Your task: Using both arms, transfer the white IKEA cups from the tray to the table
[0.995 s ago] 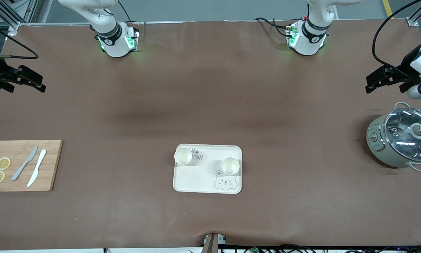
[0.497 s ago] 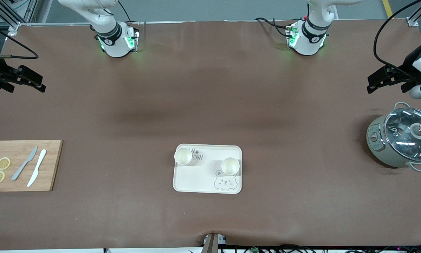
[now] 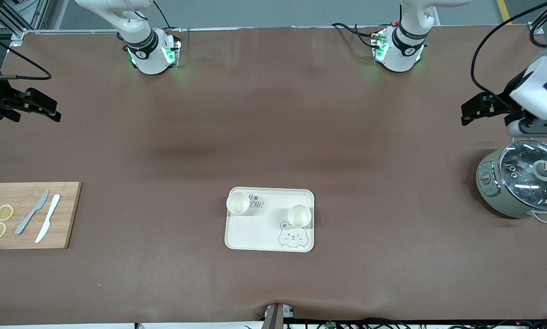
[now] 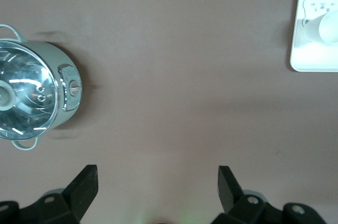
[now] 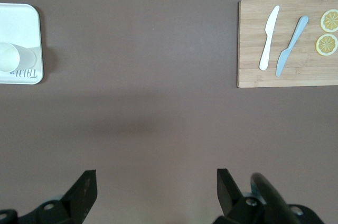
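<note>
Two white IKEA cups stand upright on the cream bear-printed tray [image 3: 264, 230] in the middle of the table: one cup [image 3: 238, 203] at the corner toward the right arm's end, the other cup [image 3: 299, 215] just above the bear print. My left gripper [image 3: 466, 113] hangs open and empty over bare table beside the pot, far from the tray. My right gripper [image 3: 54, 111] hangs open and empty over bare table at the right arm's end. The left wrist view shows the left gripper [image 4: 157, 170] open, with a cup [image 4: 325, 26] at the frame edge. The right wrist view shows the right gripper [image 5: 156, 173] open, with a cup [image 5: 10, 56] at the edge.
A grey-green pot with a glass lid [image 3: 522, 183] sits at the left arm's end of the table. A wooden cutting board [image 3: 68, 214] at the right arm's end carries a grey knife [image 3: 32, 211], a white knife [image 3: 48, 224] and two lemon slices [image 3: 4, 212].
The left arm's wrist has swung, and its gripper has shifted a little toward the middle of the table. The right gripper has barely moved. The cups stay put.
</note>
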`<state>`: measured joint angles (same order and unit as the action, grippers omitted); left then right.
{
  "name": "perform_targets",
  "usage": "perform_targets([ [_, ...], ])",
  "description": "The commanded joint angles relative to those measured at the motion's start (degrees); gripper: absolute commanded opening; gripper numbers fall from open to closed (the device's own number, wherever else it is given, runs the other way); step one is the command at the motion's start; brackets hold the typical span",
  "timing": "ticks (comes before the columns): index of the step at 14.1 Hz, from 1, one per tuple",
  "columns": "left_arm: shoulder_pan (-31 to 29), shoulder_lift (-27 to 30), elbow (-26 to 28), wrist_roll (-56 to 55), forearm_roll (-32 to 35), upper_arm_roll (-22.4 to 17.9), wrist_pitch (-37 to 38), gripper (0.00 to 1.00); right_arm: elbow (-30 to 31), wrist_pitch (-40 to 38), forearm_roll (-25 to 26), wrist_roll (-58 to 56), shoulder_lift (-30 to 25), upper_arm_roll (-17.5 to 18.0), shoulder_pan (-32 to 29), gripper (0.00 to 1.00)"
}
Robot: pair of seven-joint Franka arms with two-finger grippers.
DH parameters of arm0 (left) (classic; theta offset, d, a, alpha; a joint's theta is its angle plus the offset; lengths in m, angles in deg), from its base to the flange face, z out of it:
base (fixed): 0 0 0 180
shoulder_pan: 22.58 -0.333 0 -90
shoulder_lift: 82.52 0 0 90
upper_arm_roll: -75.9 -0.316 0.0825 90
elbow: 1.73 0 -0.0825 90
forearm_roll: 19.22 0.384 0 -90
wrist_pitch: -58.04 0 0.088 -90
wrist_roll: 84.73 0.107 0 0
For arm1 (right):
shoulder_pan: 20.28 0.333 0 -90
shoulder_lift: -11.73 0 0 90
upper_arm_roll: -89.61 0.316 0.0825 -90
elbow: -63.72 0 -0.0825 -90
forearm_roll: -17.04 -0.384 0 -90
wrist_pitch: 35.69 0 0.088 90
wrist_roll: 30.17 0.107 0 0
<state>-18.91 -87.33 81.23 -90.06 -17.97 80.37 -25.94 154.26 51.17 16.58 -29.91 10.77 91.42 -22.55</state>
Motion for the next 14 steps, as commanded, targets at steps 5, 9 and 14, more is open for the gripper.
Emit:
perform_targets([
  [5, 3.19, -2.92, 0.97, 0.06, 0.69, 0.45, -2.75, 1.00, -1.59, -0.73, 0.98, -1.14, 3.16, 0.83, -3.17, 1.00],
  [9, 7.49, -6.69, 1.15, -7.48, 0.07, 0.54, -7.41, 1.00, -2.21, -0.03, 0.11, -5.70, 5.09, 0.91, -6.16, 1.00],
  [14, 12.94, -12.32, 1.15, -16.36, 0.60, 0.54, -14.10, 1.00, -2.56, 2.25, -0.07, -5.80, 10.62, 1.09, -5.46, 1.00],
])
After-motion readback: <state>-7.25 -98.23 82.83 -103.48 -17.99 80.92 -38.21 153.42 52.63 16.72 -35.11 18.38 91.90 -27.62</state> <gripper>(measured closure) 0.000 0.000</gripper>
